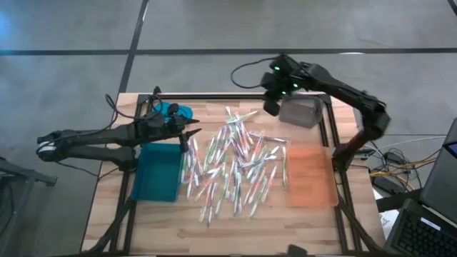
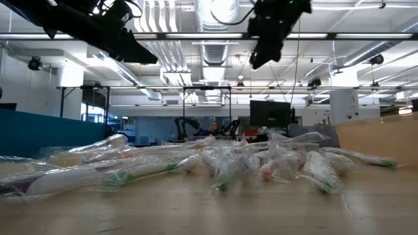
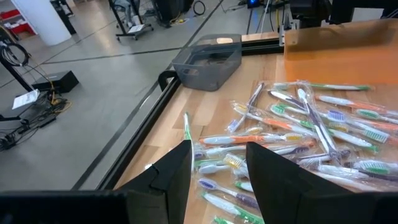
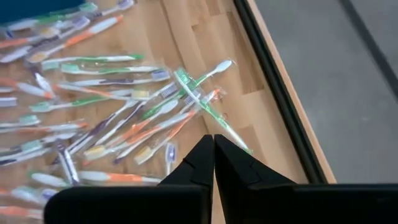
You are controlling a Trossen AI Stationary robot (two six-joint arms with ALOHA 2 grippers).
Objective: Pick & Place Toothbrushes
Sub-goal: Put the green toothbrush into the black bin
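Item: toothbrushes (image 1: pixel 235 168), wrapped, heaped mid-table (image 1: pixel 214 227) between my blue tray (image 1: pixel 158 173) and orange tray (image 1: pixel 310 177); grey bin (image 1: pixel 300 112) at the far edge.

Right tool (image 1: pixel 272 107): raised over the heap's far end, tips pressed together, holding nothing.

Left tool (image 1: pixel 191 137): part open, empty, hovering at the heap's blue-tray side.

Handling note, my judgement: I must open the right tool before descending, choose an outlying brush lying clear of the tangle, and close across its handle, not on loose wrapper.
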